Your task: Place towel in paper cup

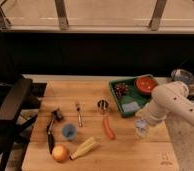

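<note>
A small blue cup [69, 131] stands upright on the wooden table [125, 155], left of centre. A pale blue folded piece [130, 106], which may be the towel, lies in the front of the green tray [115, 95]. My gripper [141, 127] hangs from the white arm [170, 97] that reaches in from the right. It points down at the table just in front of the tray's front right corner, far to the right of the cup. A pale shape shows at its tip; I cannot tell what it is.
The tray also holds dark grapes [122, 89] and a red bowl [146, 84]. On the table lie an orange sausage-shaped item [108, 127], a metal cup [103, 105], a fork [79, 114], a black tool [51, 130], an orange [60, 152] and a yellow item [85, 147]. A black chair [10, 100] stands at the left.
</note>
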Tool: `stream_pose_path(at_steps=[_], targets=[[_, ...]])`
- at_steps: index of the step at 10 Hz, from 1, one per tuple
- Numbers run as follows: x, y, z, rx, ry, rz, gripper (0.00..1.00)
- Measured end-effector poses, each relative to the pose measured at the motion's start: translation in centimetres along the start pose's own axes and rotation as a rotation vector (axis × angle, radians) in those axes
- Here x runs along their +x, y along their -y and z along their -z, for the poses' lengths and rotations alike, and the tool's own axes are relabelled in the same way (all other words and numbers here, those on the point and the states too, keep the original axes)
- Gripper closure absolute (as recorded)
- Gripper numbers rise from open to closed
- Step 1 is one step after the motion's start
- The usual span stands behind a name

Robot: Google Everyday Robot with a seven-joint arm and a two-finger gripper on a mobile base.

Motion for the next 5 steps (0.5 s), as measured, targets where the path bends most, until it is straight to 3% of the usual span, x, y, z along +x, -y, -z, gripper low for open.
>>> stream_pose_path(at_steps=[3,5], targets=[[0.2,-1.0,3.8,0.014,-0.036,-0.027,0.2],[0.1,-1.2,4.4,0.011,-0.041,-0.031,0.2]])
